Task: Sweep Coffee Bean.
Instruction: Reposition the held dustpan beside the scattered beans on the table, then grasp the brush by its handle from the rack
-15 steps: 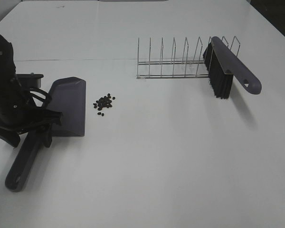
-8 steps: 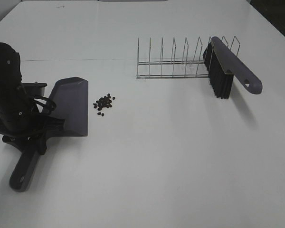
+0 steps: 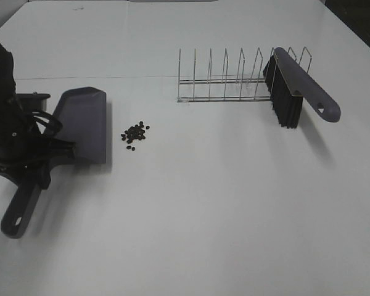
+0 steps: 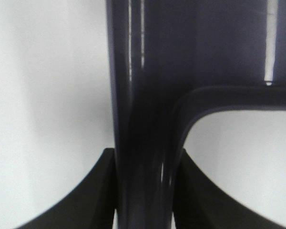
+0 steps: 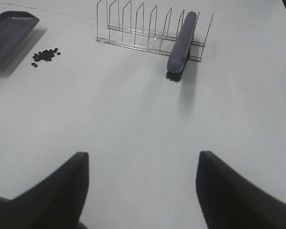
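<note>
A loose cluster of coffee beans [image 3: 135, 134] lies on the white table; it also shows in the right wrist view [image 5: 45, 55]. My left gripper [image 3: 38, 161] is shut on the handle of a dark purple dustpan [image 3: 80, 125], held just left of the beans and lifted, casting a shadow. In the left wrist view the dustpan handle [image 4: 143, 143] sits between the fingers. A purple brush with black bristles [image 3: 293, 91] leans in a wire rack [image 3: 225, 81]. My right gripper [image 5: 140, 191] is open and empty, far from the brush [image 5: 181, 45].
The wire rack [image 5: 138, 28] stands at the back right of the table with several dividers. The table's far seam line runs behind the dustpan. The dustpan's tray edge [image 5: 9, 36] shows in the right wrist view.
My left gripper has closed on the dustpan handle and raised it only slightly, still beside the beans. The brush, rack and beans have not moved.
</note>
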You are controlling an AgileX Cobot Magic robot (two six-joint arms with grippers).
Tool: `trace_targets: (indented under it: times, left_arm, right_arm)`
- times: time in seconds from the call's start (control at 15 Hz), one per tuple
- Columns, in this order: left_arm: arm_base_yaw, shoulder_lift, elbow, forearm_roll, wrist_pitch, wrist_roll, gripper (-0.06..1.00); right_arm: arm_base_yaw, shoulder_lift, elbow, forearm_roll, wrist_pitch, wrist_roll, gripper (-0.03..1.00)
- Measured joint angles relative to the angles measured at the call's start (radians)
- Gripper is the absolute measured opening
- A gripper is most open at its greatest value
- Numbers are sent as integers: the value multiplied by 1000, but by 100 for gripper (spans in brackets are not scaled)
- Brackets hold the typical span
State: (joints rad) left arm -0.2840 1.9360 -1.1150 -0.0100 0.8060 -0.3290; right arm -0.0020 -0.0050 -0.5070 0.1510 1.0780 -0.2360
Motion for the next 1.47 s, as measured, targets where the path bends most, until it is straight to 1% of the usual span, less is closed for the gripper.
trace_targets:
  times: [0.2, 0.4, 0.87, 1.27, 1.33, 1.47]
  left_arm:
    - [0, -97, 0, 22, 46, -16, 27]
    - [0, -105, 1, 41, 77, -18, 27]
    - [0, -105, 1, 73, 71, -18, 27]
    - [0, -105, 1, 75, 74, -14, 27]
    - [0, -105, 1, 74, 70, -14, 27]
    - [0, -105, 1, 74, 64, -14, 27]
  right_arm:
    - [0, 0, 0, 0, 0, 0, 59]
    - [0, 0, 0, 0, 0, 0, 59]
    - [0, 0, 0, 0, 0, 0, 59]
    - [0, 0, 0, 0, 0, 1, 59]
    - [0, 0, 0, -6, 0, 10, 59]
    - [0, 33, -1, -61, -21, 64, 54]
